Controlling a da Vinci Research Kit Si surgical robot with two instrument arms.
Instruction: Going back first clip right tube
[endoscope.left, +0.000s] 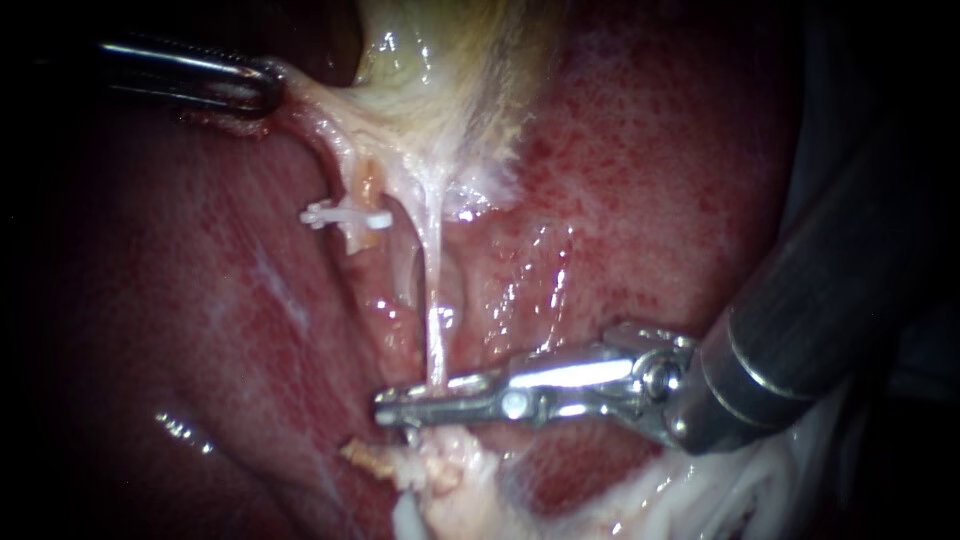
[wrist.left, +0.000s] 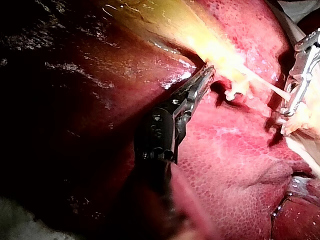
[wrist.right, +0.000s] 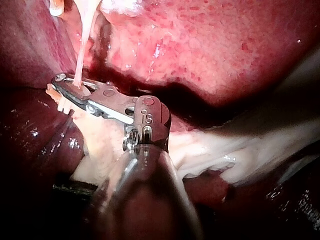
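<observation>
liver (endoscope.left: 650, 200) lies under everything; gallbladder (endoscope.left: 420, 60) pulled taut, clamped by left instrument (endoscope.left: 270, 92). right instrument (endoscope.left: 400, 408) jaws closed on right tube (endoscope.left: 432, 300), low down. backing off before they open could tear that thin tube or snag the clip (endoscope.left: 345, 215) on left tube (endoscope.left: 368, 190).

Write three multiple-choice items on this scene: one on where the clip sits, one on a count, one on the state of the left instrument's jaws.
1. The white clip sits on: A the left tube; B the right tube; C the liver.
2. Clips in view: A none; B one; C more than one.
3. The left instrument's jaws are: A wide open; B shut on pale tissue; C out of view.
Answers: 1 A, it clamps across the left tube. 2 C, more than one shows. 3 B, tissue stretches from their closed tips.
</observation>
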